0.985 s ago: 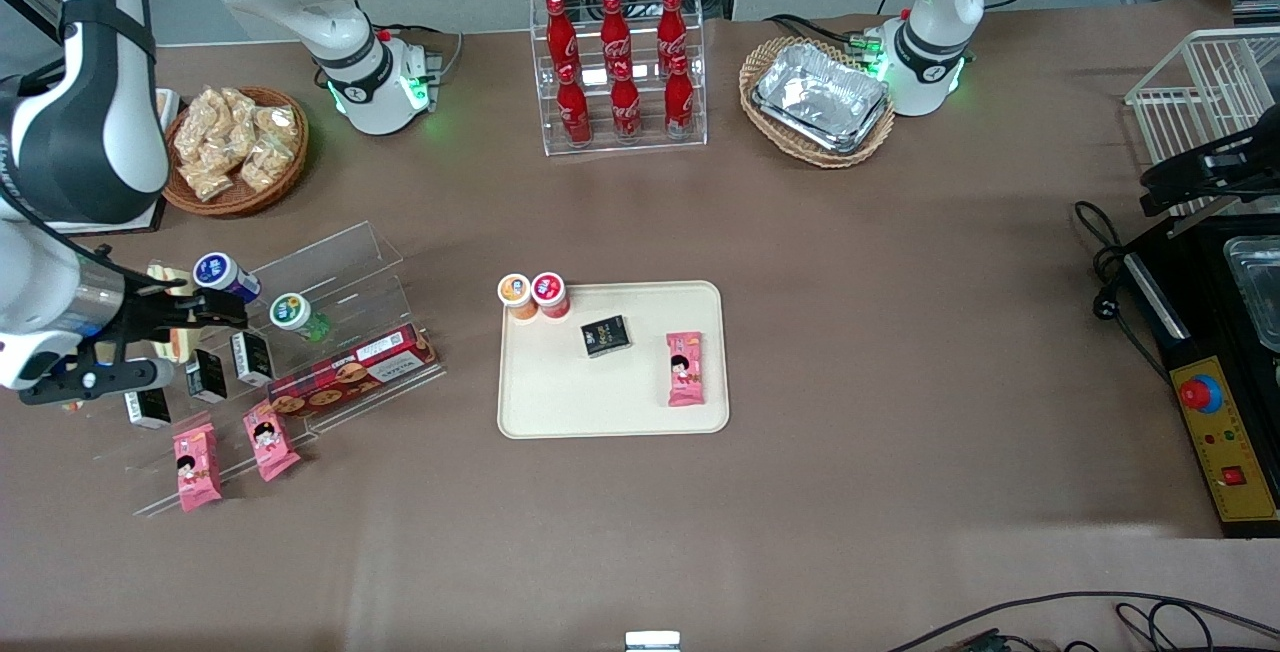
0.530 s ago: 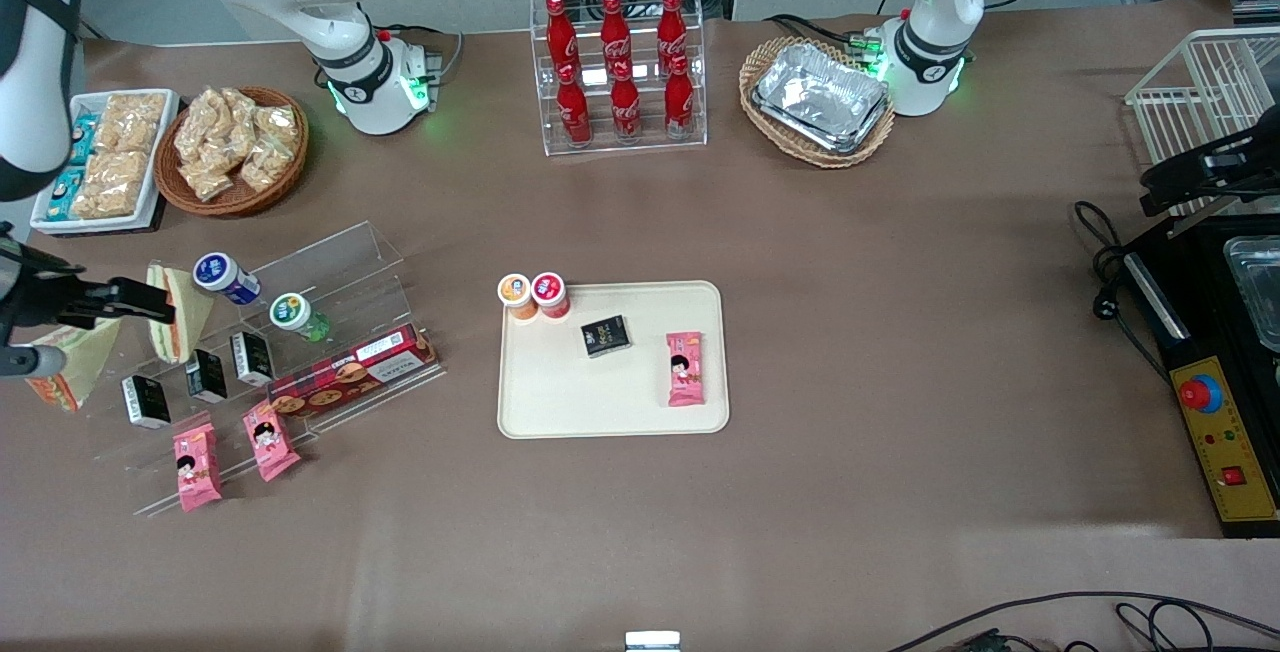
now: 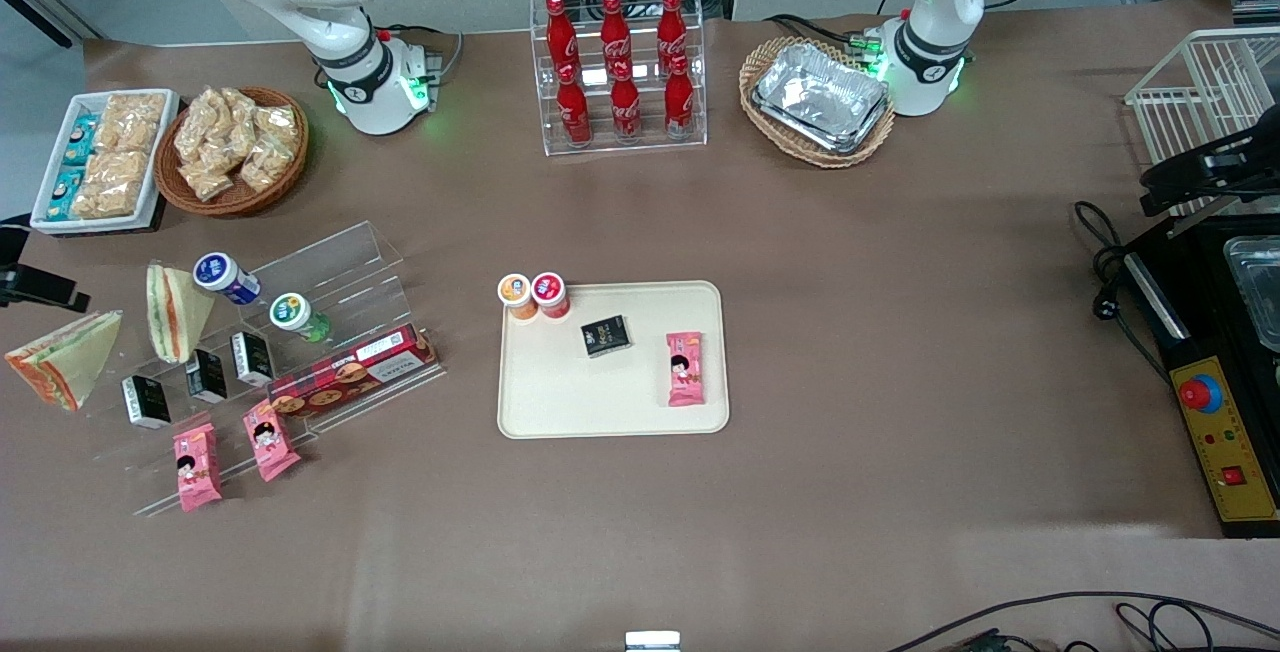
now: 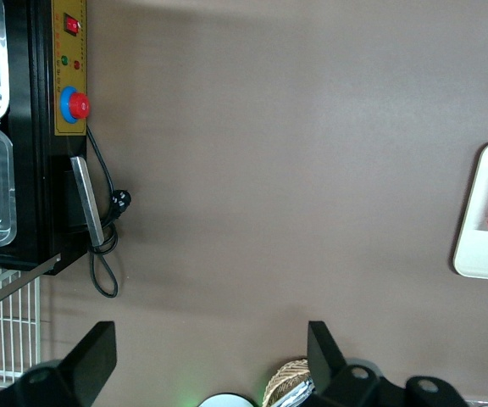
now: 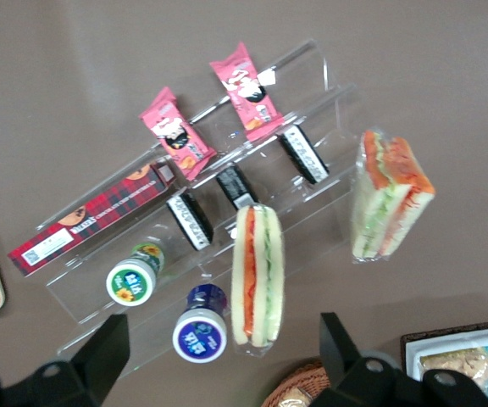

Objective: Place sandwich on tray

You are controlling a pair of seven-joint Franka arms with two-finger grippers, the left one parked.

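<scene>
Pale beige bread marks the sandwich (image 5: 257,273), propped on edge on the clear acrylic shelf (image 3: 340,252), well apart from the tray (image 3: 610,402). The gripper (image 5: 223,326) hangs nearby, jaws spread wide, holding nothing. Best bet: descend squarely, pinch both bread faces gently, and avoid the blue-capped bottle (image 5: 200,332) alongside.

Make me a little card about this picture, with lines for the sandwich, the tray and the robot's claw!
sandwich: sandwich standing on edge on the clear rack, not on the tray
tray: tray holds a black packet and a pink packet
gripper: gripper open, empty, left of the rack
other wedge: greener sandwich lying beside the rack
</scene>
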